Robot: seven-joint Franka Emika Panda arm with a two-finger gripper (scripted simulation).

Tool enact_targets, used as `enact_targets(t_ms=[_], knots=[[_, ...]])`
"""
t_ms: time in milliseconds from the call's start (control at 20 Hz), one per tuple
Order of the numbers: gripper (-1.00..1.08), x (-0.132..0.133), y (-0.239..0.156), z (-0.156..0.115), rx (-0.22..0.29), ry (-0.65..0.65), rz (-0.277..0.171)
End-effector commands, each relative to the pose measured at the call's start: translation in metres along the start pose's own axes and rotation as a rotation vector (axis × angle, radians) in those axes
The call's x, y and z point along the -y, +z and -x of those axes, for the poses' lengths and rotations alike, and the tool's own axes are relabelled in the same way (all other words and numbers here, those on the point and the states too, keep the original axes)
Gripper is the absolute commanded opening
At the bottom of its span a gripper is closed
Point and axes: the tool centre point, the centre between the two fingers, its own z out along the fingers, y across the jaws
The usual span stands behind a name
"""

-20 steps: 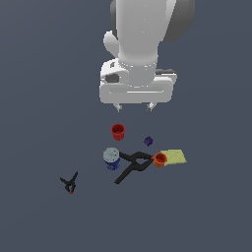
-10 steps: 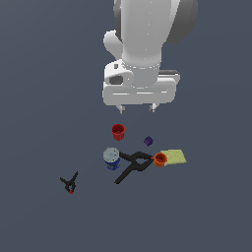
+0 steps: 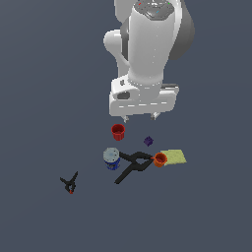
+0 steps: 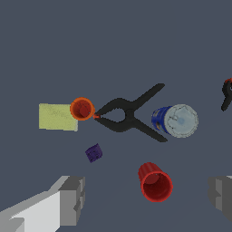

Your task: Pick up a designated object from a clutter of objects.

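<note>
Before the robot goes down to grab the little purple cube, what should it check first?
1. Gripper open: ok, both fingers wide apart in the wrist view.
2. Gripper empty: ok, nothing between the fingers.
3. Purple cube in sight: ok, it lies free on the floor.
4. Space around the cube: ok, the red cup and orange cup stand apart from it.
5. Gripper right over the cube: not ok, the cube sits near one finger, not midway.
6. Height: not ok, the gripper hangs well above the floor.
</note>
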Motion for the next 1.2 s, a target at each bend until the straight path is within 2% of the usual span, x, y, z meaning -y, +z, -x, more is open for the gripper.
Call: enact_targets(t_ms=[0, 350, 700, 1150], knots=[[1.0, 0.006, 0.018, 0.0, 0.001, -0.035, 0.004], [1.0, 0.028, 0.082, 0.008, 0.001, -0.172, 0.014], [1.0, 0.054, 0.146, 0.026, 0.001, -0.322, 0.014], [1.0, 0.075, 0.193, 0.049, -0.001, -0.442, 0.005]])
